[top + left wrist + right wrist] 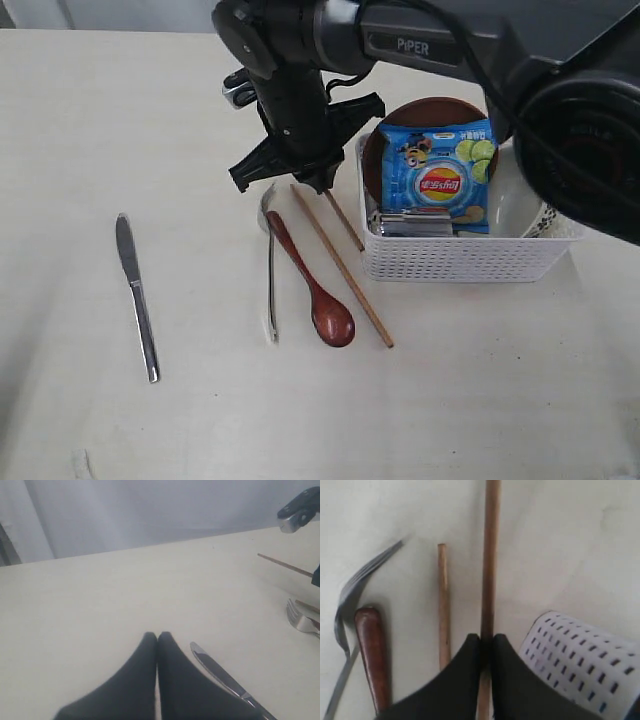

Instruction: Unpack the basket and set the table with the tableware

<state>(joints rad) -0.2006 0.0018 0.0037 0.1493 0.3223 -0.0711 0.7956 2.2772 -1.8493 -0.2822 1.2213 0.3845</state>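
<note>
My right gripper [318, 183] [486, 637] reaches across to the middle of the table [450, 400] and is shut on a wooden chopstick [345, 222] [490, 555] next to the white basket [460, 258] [580, 660]. The second chopstick [340, 265] [443, 605], the red-brown spoon [312, 290] [372, 655] and the fork [270, 270] [350, 600] lie side by side on the table. The knife [136, 297] [220, 672] lies further left. My left gripper [157, 636] is shut and empty well above the table. In the basket are the brown plate [440, 108], a steel cup [412, 222] and the white bowl [520, 205].
A blue snack bag [440, 175] stands upright in the basket, leaning on the plate. The right arm [420, 40] spans the upper part of the exterior view. A grey wall [150, 510] rises beyond the table's far edge.
</note>
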